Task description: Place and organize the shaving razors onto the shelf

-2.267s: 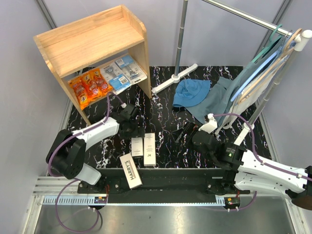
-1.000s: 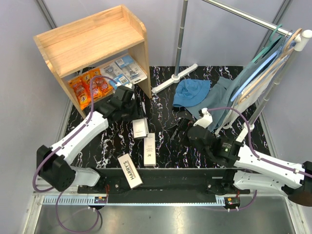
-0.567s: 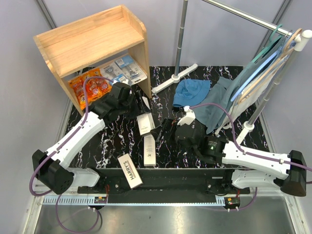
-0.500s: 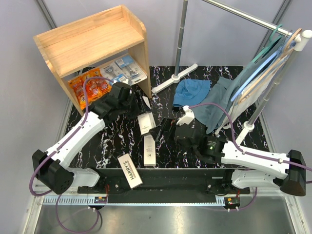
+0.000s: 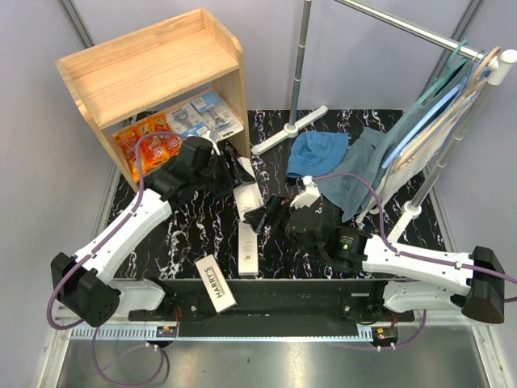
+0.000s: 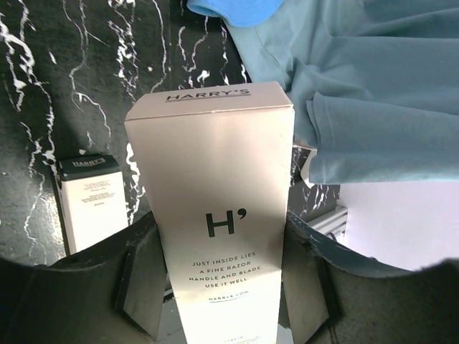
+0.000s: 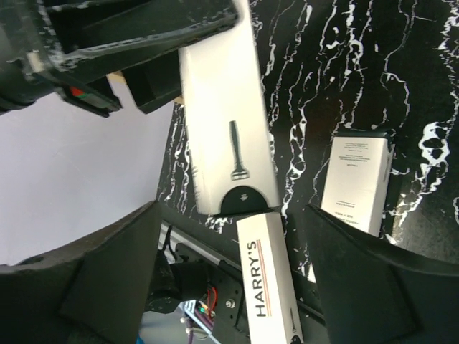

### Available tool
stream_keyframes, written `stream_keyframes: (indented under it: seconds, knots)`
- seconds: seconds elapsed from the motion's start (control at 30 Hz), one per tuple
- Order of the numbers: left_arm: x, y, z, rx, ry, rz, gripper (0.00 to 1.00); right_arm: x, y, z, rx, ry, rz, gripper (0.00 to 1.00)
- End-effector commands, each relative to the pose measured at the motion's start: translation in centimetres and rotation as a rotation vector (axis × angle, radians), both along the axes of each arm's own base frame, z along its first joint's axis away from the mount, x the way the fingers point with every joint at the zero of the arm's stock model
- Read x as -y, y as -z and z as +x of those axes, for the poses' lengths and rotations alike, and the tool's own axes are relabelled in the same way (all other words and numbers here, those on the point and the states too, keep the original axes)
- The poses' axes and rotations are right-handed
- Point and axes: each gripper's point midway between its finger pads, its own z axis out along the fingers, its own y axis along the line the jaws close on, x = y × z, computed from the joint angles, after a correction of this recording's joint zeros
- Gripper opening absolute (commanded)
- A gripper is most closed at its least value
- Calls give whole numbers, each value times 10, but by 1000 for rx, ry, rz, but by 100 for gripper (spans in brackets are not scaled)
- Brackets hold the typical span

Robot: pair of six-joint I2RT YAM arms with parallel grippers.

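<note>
Gripping one white Harry's box, noted here as the held box (image 5: 248, 190), the left gripper (image 5: 233, 178) sits just in front of the shelf (image 5: 145, 69), near its right side panel. The fingers (image 6: 140, 287) clamp the held box by its long sides. Its printed face is turned to the wrist camera, and it juts past the fingertips toward the right arm. It appears lifted off the table (image 5: 186, 234); contact at its far end cannot be confirmed.

Right gripper (image 5: 269, 217): jaws spread wide, with nothing gripped. It stands just beside the far end of the held box. In its wrist view that end shows in the gap ahead of the fingers, and it cannot be told whether they touch.

Second box (image 5: 248, 250): flat on the table, nearer the arm bases than the held box and just left of the right gripper.

Third box (image 5: 216, 283): flat at the table's near edge, between the two bases, lettering up. No gripper touches either of these two boxes.

Shelf, lower level: orange packs (image 5: 149, 145) on the left, blister packs (image 5: 202, 120) on the right.

Blue cloths (image 5: 339, 166) lie on the table to the right, apart from the boxes.
</note>
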Motion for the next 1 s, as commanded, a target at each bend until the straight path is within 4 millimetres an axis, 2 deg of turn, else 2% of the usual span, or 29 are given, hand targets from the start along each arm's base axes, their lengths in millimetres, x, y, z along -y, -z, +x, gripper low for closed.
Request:
stream_keyframes:
  seconds: [0.0,0.1,0.37,0.67,0.77,0.97]
  knots:
    - [8,-28,-2,68,31,-97,36,0,-14,6,24,51,82,82]
    - [8,-30,-4,75,26,-113,36,1,-13,8,25,64,83,73]
    - [9,-35,-9,80,42,-132,34,2,-13,10,38,78,102,61]
    - [12,-35,-13,75,56,-161,37,4,-13,9,48,72,115,35]
    - [11,-33,-14,72,52,-156,45,6,-14,8,52,71,122,29]
    - [8,-30,-14,78,45,-139,70,9,-18,7,61,71,128,25]
